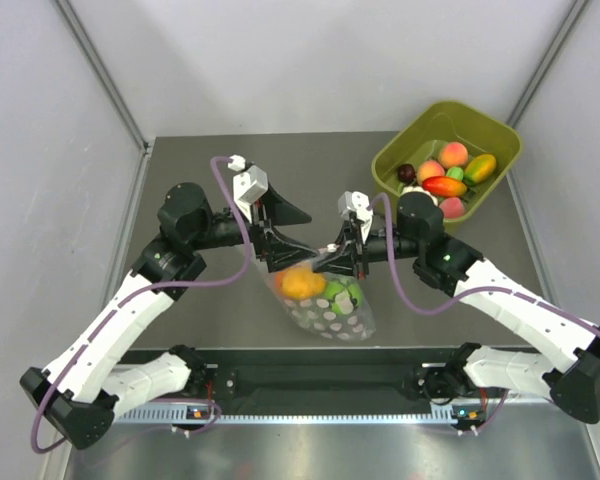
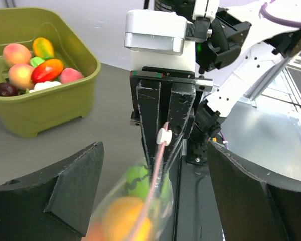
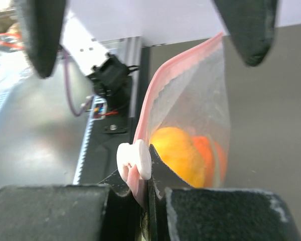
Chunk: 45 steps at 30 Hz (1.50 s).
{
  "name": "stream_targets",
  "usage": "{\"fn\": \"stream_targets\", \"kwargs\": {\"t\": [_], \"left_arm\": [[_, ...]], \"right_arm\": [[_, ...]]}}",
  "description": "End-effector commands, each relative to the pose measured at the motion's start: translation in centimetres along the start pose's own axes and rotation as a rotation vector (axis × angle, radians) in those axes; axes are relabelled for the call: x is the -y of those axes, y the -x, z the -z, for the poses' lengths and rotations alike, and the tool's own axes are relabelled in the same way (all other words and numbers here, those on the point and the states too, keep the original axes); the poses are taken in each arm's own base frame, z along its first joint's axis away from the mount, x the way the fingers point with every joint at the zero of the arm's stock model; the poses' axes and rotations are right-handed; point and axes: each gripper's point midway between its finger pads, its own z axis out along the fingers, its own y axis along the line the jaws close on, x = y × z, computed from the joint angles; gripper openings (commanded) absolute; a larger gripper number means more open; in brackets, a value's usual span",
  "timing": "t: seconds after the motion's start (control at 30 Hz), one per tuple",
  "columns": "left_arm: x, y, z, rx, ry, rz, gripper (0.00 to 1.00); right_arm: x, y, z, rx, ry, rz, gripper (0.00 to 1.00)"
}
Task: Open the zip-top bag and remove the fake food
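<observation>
The zip-top bag [image 1: 330, 305] hangs above the table's front middle, its pink zip strip [image 3: 155, 95] on top. Inside it show a yellow-orange fruit [image 1: 298, 283], an orange one [image 3: 210, 150] and a green one [image 1: 342, 293]. My right gripper [image 1: 332, 258] is shut on the strip's end beside the white slider [image 3: 134, 160]. My left gripper [image 1: 302, 236] is open, its fingers [image 2: 75, 186] spread wide to either side of the bag's other end without touching it. In the left wrist view the bag [image 2: 135, 201] is blurred.
An olive-green tub [image 1: 395, 165] with several other toy fruits stands at the back right; it also shows in the left wrist view [image 2: 50, 115]. The arms' black base rail [image 1: 320, 380] runs along the near edge below the bag. White walls enclose the table.
</observation>
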Motion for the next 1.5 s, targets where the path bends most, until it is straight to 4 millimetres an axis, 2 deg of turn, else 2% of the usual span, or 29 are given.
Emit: {"fn": "stream_targets", "kwargs": {"t": [0.0,0.07,0.1,0.23,0.33,0.47,0.63,1.0,1.23,1.47], "left_arm": [[2.0,2.5,0.2,0.061,-0.097,-0.145,0.85],[1.8,2.3,-0.1,0.057,-0.096,-0.151,0.83],[1.5,2.2,-0.2,0.055,-0.084,-0.156,0.78],[1.0,1.7,-0.6,0.049,-0.052,-0.162,0.71],[0.6,0.5,-1.1,0.016,-0.006,-0.165,0.66],[0.5,-1.8,-1.7,-0.067,0.005,-0.163,0.64],[-0.1,-2.6,-2.0,-0.099,0.019,-0.173,0.64],[-1.0,-2.4,-3.1,-0.078,0.024,-0.148,0.6],[-0.2,-0.7,-2.8,-0.01,0.014,-0.165,0.57],[0.5,-0.1,-2.6,0.012,-0.007,-0.168,0.54]], "right_arm": [[-2.9,3.3,0.6,0.058,0.168,0.042,0.0],[-3.3,3.1,0.5,0.055,0.214,0.022,0.0],[-3.5,3.1,0.5,0.054,0.227,0.002,0.0],[-2.7,3.0,0.2,0.054,0.219,-0.021,0.0],[-1.9,2.8,0.0,0.054,0.186,-0.047,0.0],[-1.2,3.1,0.0,0.075,0.168,-0.052,0.0],[-0.9,3.1,0.0,0.079,0.182,-0.066,0.0],[-1.3,2.3,0.0,0.073,0.217,-0.066,0.0],[-1.4,2.0,0.0,0.066,0.226,-0.068,0.0],[-1.5,2.0,0.0,0.065,0.226,-0.069,0.0]]}}
